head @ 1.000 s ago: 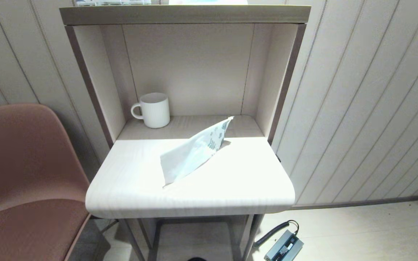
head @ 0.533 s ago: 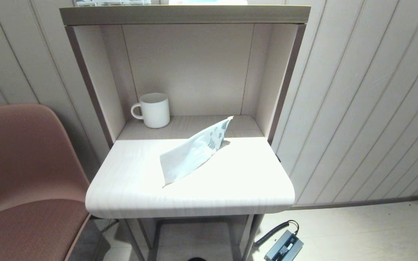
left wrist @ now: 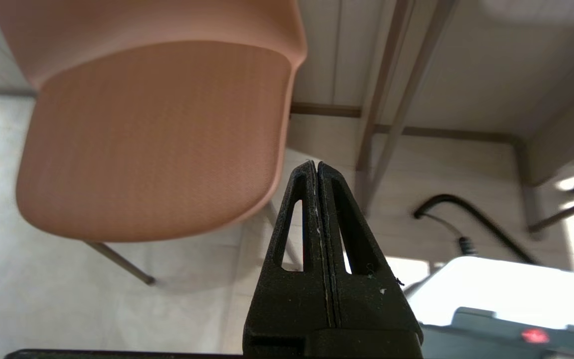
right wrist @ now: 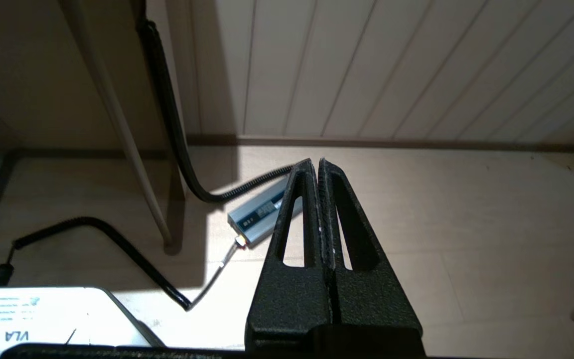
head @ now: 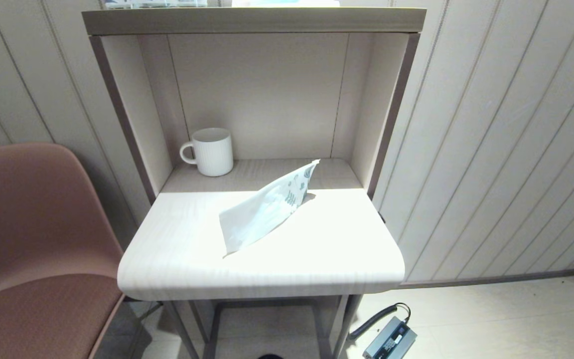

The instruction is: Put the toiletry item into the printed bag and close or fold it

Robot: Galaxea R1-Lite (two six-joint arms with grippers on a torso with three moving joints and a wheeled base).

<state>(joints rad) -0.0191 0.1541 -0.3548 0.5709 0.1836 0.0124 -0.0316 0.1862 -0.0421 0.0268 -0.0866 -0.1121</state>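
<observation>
The printed bag (head: 265, 209) lies slantwise on the pale desk top (head: 177, 259). Its teal leaf-printed end points up toward the back right and its plain white end toward the front left. The comb does not show in any view. Both arms hang low, outside the head view. My left gripper (left wrist: 315, 164) is shut and empty, down beside the chair and the desk legs. Over the floor to the right of the desk, my right gripper (right wrist: 315, 162) is also shut, with nothing in it.
A white ribbed mug (head: 211, 151) stands at the back left of the desk alcove. A brown chair (head: 33, 234) sits left of the desk. On the floor lie a grey power box (right wrist: 256, 217) and black cables (right wrist: 167, 124).
</observation>
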